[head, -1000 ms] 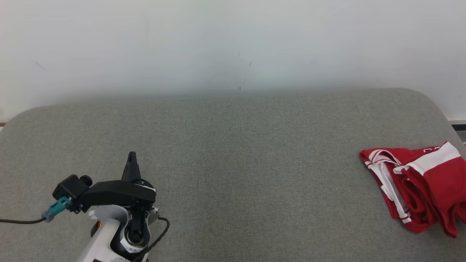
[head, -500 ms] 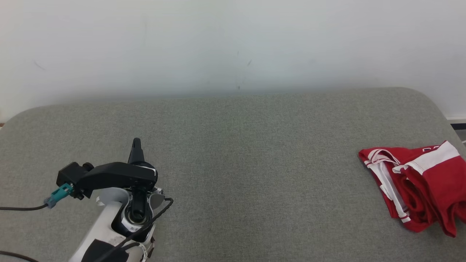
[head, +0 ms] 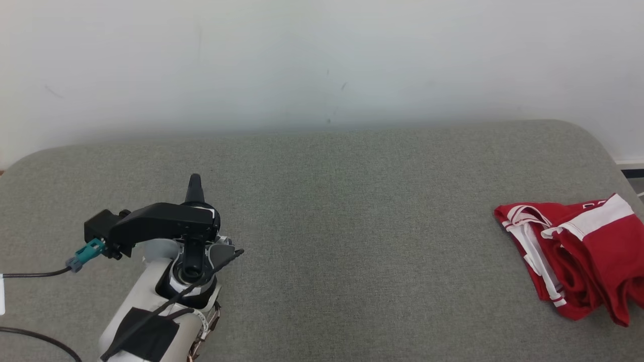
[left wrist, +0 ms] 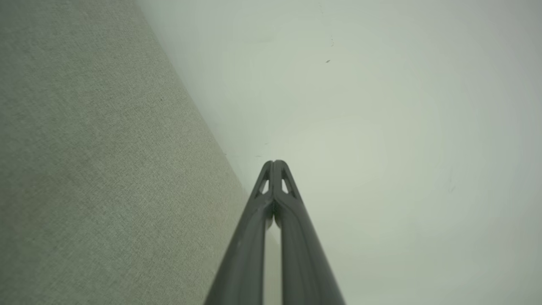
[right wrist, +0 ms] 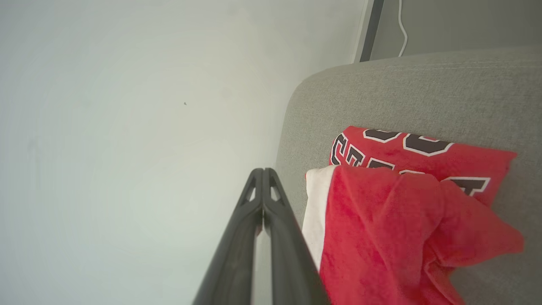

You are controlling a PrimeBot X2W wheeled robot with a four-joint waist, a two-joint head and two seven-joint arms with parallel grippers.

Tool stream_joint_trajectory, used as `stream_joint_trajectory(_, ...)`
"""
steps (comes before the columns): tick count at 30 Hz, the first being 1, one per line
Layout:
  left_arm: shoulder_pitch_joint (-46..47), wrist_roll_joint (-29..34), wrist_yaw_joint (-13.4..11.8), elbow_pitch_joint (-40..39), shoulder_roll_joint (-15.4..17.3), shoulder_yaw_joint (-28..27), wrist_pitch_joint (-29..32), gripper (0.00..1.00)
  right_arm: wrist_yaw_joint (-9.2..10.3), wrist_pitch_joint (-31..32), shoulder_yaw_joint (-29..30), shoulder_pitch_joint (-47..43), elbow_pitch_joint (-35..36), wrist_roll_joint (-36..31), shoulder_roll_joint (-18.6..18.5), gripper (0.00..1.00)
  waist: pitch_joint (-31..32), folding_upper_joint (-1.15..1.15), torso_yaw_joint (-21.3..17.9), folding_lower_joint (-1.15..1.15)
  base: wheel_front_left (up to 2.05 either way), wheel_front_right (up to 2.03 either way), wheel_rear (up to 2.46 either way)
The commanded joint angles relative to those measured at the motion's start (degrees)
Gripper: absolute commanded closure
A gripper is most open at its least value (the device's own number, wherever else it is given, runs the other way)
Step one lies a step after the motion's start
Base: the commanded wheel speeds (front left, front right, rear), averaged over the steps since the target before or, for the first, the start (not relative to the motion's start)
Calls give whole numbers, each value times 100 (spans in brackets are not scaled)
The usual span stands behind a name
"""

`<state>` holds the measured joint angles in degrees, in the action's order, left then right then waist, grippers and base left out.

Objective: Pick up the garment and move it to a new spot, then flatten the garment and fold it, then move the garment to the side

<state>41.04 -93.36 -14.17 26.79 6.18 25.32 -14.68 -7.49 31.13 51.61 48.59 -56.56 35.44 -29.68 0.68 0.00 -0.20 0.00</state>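
The red jersey (head: 573,261) lies bunched just beside the right gripper (right wrist: 263,170), whose jaws are pressed together and empty. The left gripper (head: 194,179), likewise pressed together, is well apart from it over the grey cushion (head: 352,226). For a clean lift, the right jaws should probably spread first, then pinch a thick fold.

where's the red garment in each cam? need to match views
Head view: red garment at the right edge, lower half, on the grey cushion.
Right wrist view: garment at lower right, beside the shut right gripper.
Left wrist view: cushion at left, white wall at right.
Shared landmark: the cushion's edge against the wall.
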Motion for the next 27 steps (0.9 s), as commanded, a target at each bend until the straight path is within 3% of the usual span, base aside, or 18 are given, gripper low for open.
stream_joint_trajectory(1, 168, -119, 29, 14, -5, 16, -19, 100, -1, 46, 80, 192, -48, 83, -144, 100, 0, 0, -1, 0, 0, 0, 0)
stream_joint_trajectory(27, 867, -1520, 100, 517, -241, 109, -39, 100, -1, 781, 1304, 1266, -1252, 435, -562, 100, -16, 0, -38, 0, 0, 0, 0)
